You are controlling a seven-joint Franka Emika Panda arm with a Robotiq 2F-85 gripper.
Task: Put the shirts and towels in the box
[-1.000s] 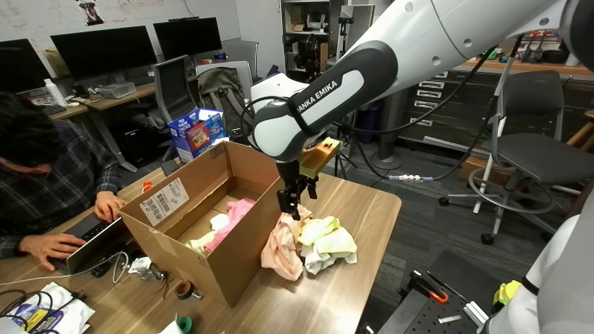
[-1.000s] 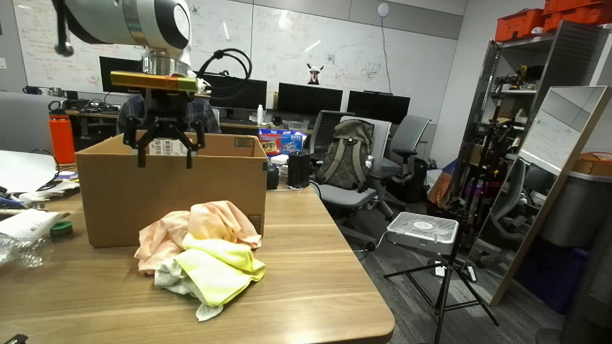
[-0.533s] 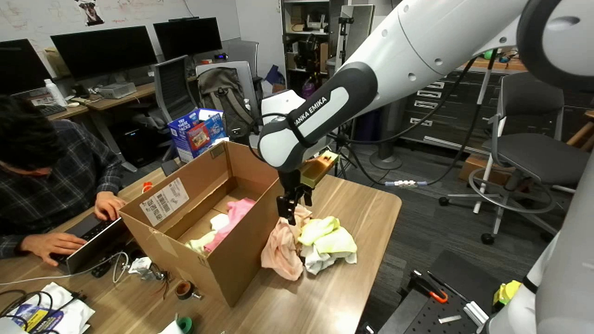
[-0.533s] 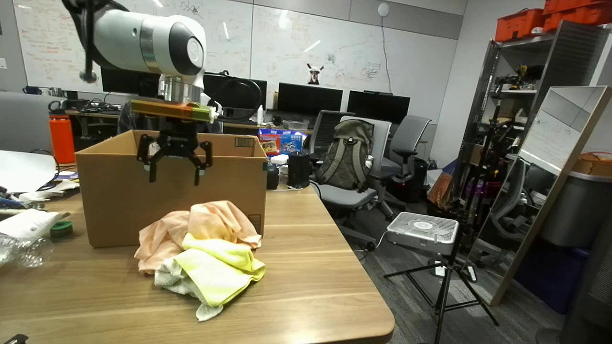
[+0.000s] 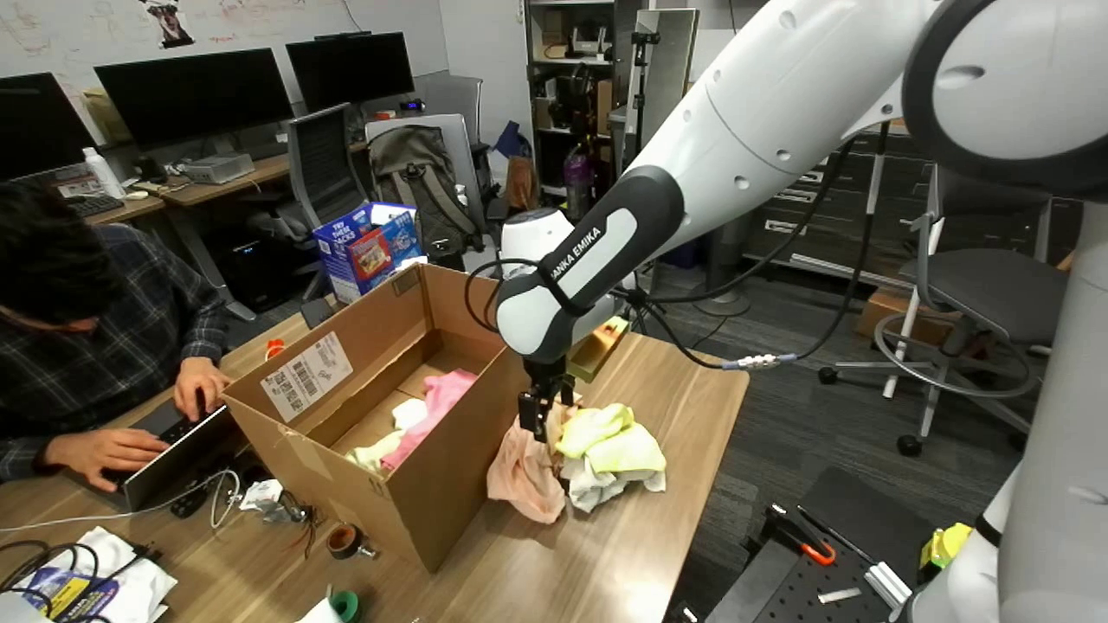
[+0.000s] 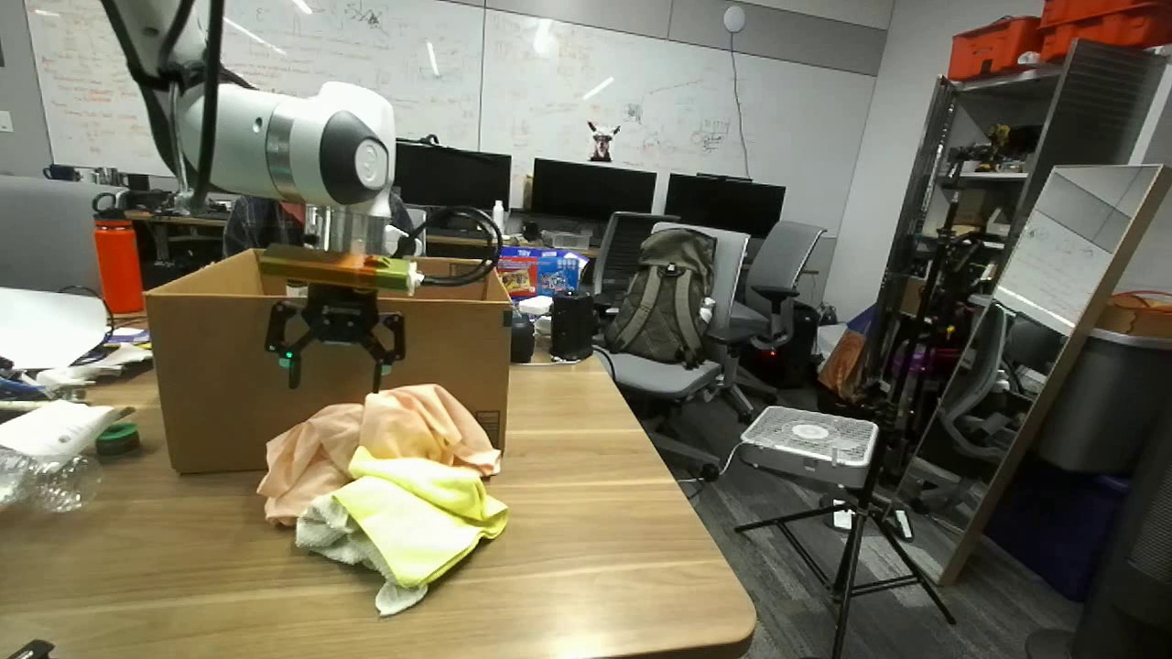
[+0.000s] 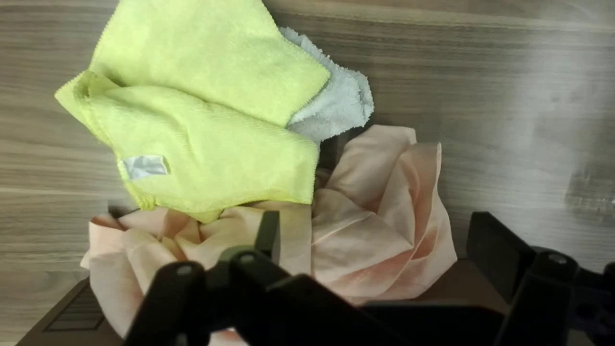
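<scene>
A peach cloth (image 5: 524,476) lies crumpled on the table against the box (image 5: 441,519); it also shows in an exterior view (image 6: 412,426) and the wrist view (image 7: 365,235). A yellow towel (image 6: 421,522) partly covers it and lies over a pale grey-white towel (image 6: 334,535); both show in the wrist view, yellow (image 7: 206,144) and grey-white (image 7: 336,103). Inside the open box lie a pink cloth (image 5: 443,396), a white one (image 5: 409,414) and a pale yellow one (image 5: 374,452). My gripper (image 6: 335,380) is open, pointing down just above the peach cloth; I cannot tell whether a fingertip touches it.
The box's tall near wall (image 6: 229,384) stands close behind my gripper. A person with a laptop (image 5: 173,459) sits beyond the box. A brown tape roll (image 5: 344,541) and a green tape roll (image 5: 345,606) lie beside it. The table's edge (image 5: 710,484) is beyond the towels.
My gripper has come down from the height of the box's rim to just above the peach cloth, staying open. The cloths and the box have not moved.
</scene>
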